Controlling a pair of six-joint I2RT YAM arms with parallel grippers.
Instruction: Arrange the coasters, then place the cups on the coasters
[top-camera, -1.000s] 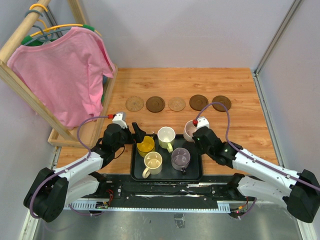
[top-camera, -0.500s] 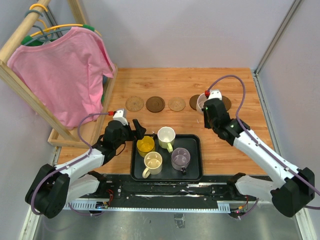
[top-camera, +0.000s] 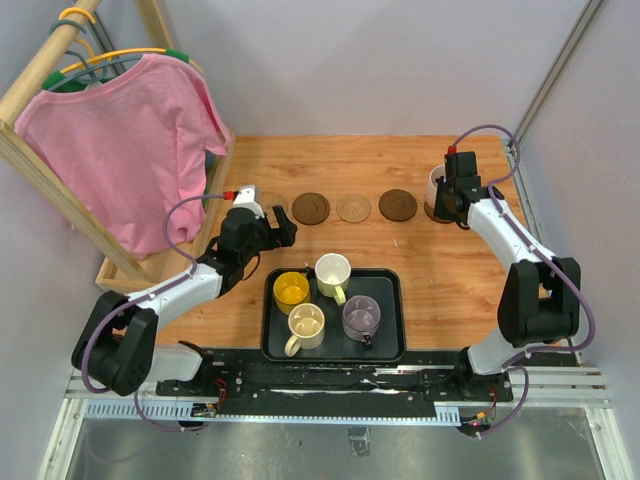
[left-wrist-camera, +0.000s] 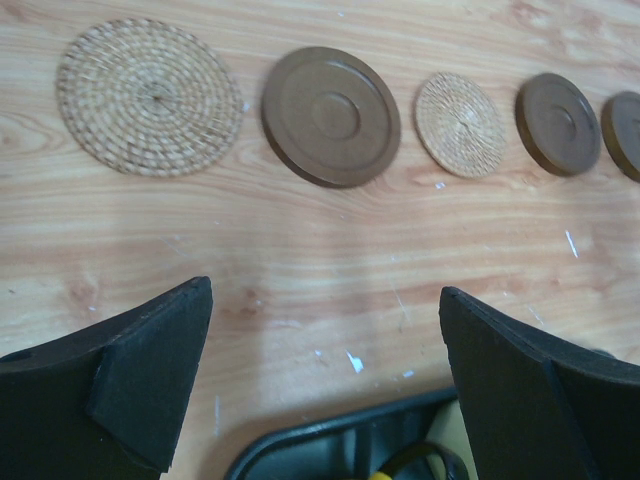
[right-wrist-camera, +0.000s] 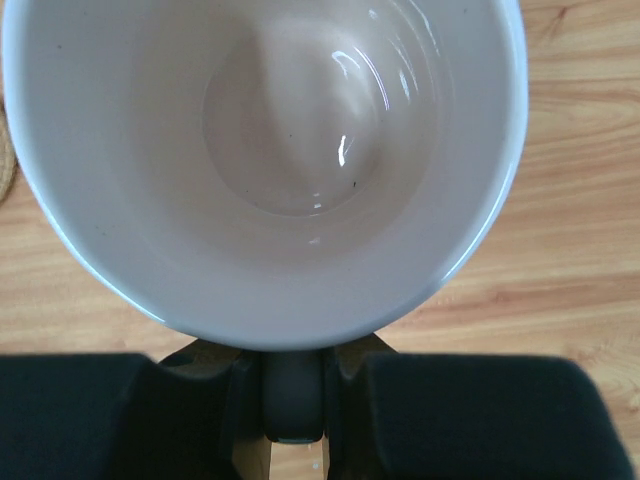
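Right arm carries pink cup to the end of the coaster row

Right gripper (right-wrist-camera: 293, 385) has swung from beside the tray (top-camera: 388, 292) out to the far right of the table, taking the pink cup (top-camera: 437, 187) with it. Jaws clamped on the cup's handle; the wrist view looks straight down into the upright cup. The cup is over the end brown coaster (left-wrist-camera: 625, 135), which it mostly hides from above. Contact with the coaster: cannot tell.

Left gripper (left-wrist-camera: 325, 375) has moved from the tray's left edge toward the row. Jaws spread wide, nothing between them, over bare wood between the tray and the coasters.

Coaster row, left to right: left tan coaster (left-wrist-camera: 150, 97), brown (top-camera: 311, 208), tan (top-camera: 353, 207), brown (top-camera: 397, 204), then the end one under the cup. Spaced apart, none touching.

On the tray, all upright: yellow cup (top-camera: 291, 290), whitish cup (top-camera: 333, 271), cream cup (top-camera: 306, 322), purple cup (top-camera: 361, 316).
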